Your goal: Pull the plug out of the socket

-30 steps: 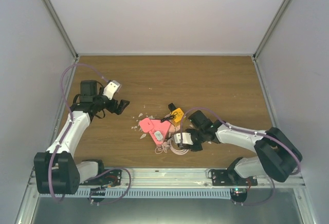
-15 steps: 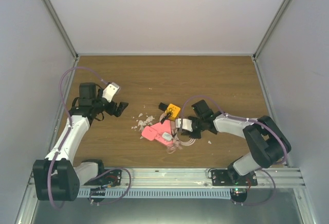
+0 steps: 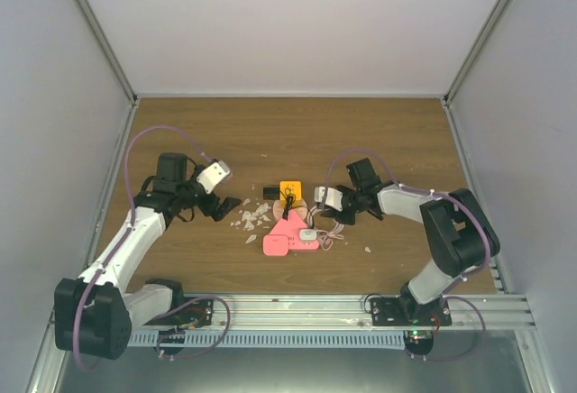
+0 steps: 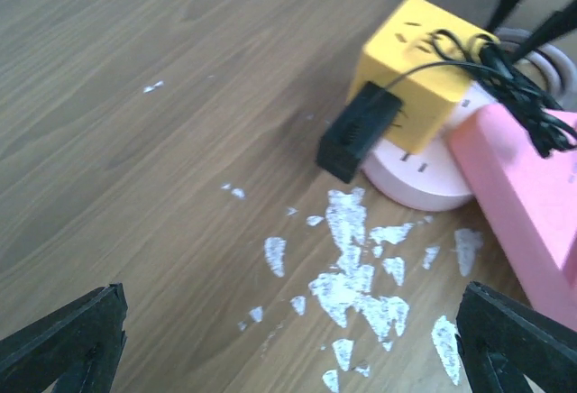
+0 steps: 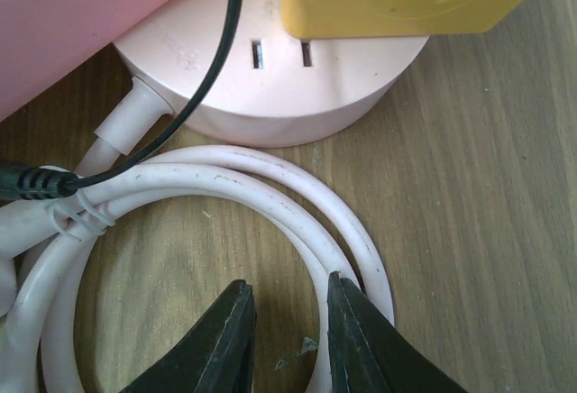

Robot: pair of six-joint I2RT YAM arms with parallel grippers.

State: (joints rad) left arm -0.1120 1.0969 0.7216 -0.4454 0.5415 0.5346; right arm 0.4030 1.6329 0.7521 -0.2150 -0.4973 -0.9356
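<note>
A yellow cube socket [image 4: 415, 59] sits on a round pink socket base [image 4: 424, 181], with a black plug [image 4: 358, 132] stuck in the cube's side and a black cable [image 4: 505, 77] tangled on top. In the top view the cube [image 3: 288, 189] and plug [image 3: 270, 193] lie mid-table. My left gripper [image 4: 288, 348] is wide open and empty, well above the wood just short of the plug. My right gripper [image 5: 287, 339] stands with its jaws a narrow gap apart, inside a white cable coil [image 5: 270, 186]. One finger [image 5: 361, 339] touches the cable, and nothing is clamped.
A pink power strip [image 3: 290, 241] lies just in front of the yellow cube, and it also shows in the left wrist view [image 4: 523, 195]. White paint flecks [image 4: 361, 267] mark the wood between my left gripper [image 3: 230, 205] and the sockets. Grey walls enclose the table.
My right gripper swung forward, and the sockets and pink strip shifted and turned with it. My left gripper moved right toward the plug.
</note>
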